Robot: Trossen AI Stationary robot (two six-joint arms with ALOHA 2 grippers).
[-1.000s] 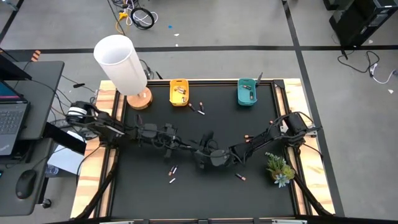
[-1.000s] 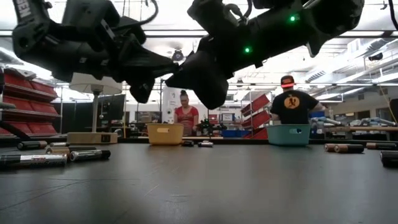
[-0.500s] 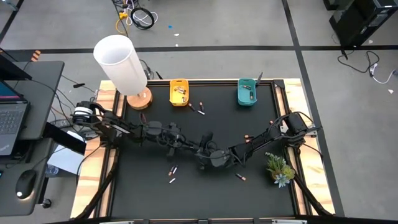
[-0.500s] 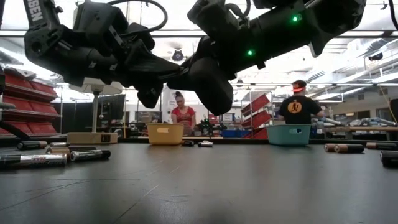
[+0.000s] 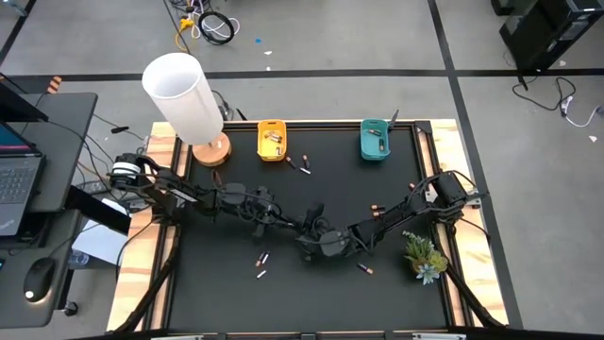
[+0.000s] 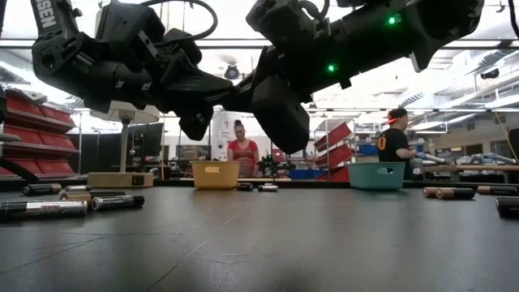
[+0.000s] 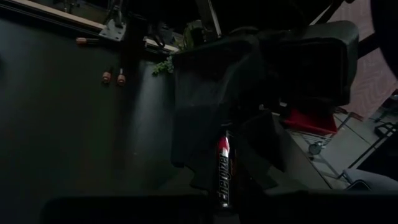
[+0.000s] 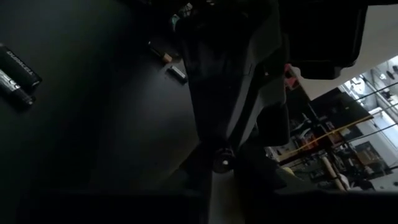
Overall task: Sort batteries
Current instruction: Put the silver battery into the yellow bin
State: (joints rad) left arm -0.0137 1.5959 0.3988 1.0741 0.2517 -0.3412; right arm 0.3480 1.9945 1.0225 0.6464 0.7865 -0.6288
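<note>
A dark battery with red and white lettering (image 7: pixel 224 171) hangs in the air above the middle of the black table (image 5: pixel 226 283). My left gripper (image 7: pixel 224 210) and my right gripper (image 8: pixel 214 186) meet there tip to tip, each shut on one end of it. In the high view the left gripper (image 5: pixel 304 227) comes from the left and the right gripper (image 5: pixel 321 239) from the right. Loose batteries lie on their sides on the table (image 5: pixel 262 258) (image 5: pixel 364 269) (image 5: pixel 304 166). More lie in the yellow bin (image 5: pixel 272 140) and the teal bin (image 5: pixel 375 140). My left gripper pinches the battery's near end (image 7: pixel 224 200) between its two fingers. The fingers come about level from the table's left and lie along the battery, which sticks out forward, clear of the table. My right gripper has the battery's other end (image 7: pixel 225 138) between its two fingers, coming about level from the table's right. Its own view shows that end as a round disc (image 8: pixel 222 160). The battery stays clear of the table.
A white lamp (image 5: pixel 184 94) stands at the far left corner and a small plant (image 5: pixel 425 255) at the near right. Batteries lie near the table's left edge (image 6: pixel 49 208) and right edge (image 6: pixel 446 193) in the low view. People stand in the room behind.
My right gripper has rolled a little about its own line and shut on the free end of the battery that my left gripper holds out. The battery has stayed in the air at the same spot.
</note>
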